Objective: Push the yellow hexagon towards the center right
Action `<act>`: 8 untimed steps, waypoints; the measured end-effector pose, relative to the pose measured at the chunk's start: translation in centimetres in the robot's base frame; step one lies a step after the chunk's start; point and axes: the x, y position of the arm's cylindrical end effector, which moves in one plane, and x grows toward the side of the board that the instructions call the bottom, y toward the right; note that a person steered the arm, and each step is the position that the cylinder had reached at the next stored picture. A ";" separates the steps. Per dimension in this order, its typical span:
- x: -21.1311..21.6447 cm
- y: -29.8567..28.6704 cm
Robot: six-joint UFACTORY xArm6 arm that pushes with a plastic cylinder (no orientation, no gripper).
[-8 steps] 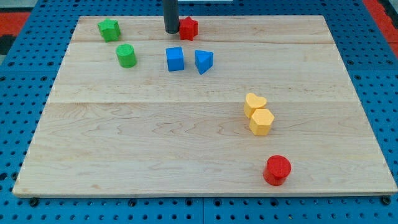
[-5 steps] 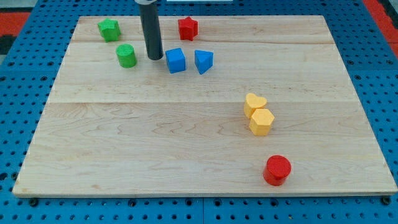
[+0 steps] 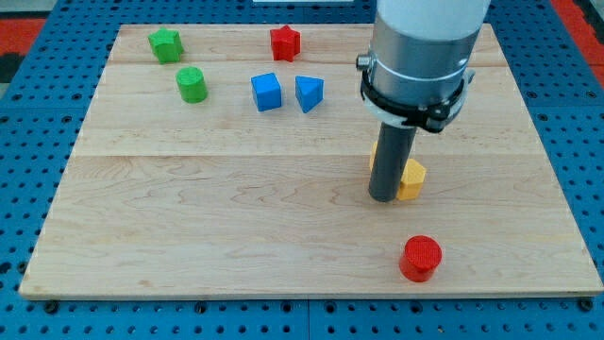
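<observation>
The yellow hexagon [image 3: 412,179] lies right of the board's middle, partly hidden behind my rod. My tip [image 3: 383,197] rests on the board, touching the hexagon's left side. The yellow heart [image 3: 374,156] sits just above the hexagon, almost wholly hidden behind the rod; only a sliver shows at the rod's left edge. The arm's grey body covers the view's upper right.
A red cylinder [image 3: 420,258] stands near the bottom right. A blue cube [image 3: 266,92] and a blue triangle [image 3: 309,93] sit at upper middle. A red star [image 3: 284,42], a green star-like block [image 3: 165,44] and a green cylinder [image 3: 192,85] lie along the top.
My tip has moved from beside the blue cube at upper left down and right to the yellow hexagon's left side. The hexagon has shifted slightly right.
</observation>
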 end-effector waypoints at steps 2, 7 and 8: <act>1.2 8.5; -9.4 9.9; -14.1 10.1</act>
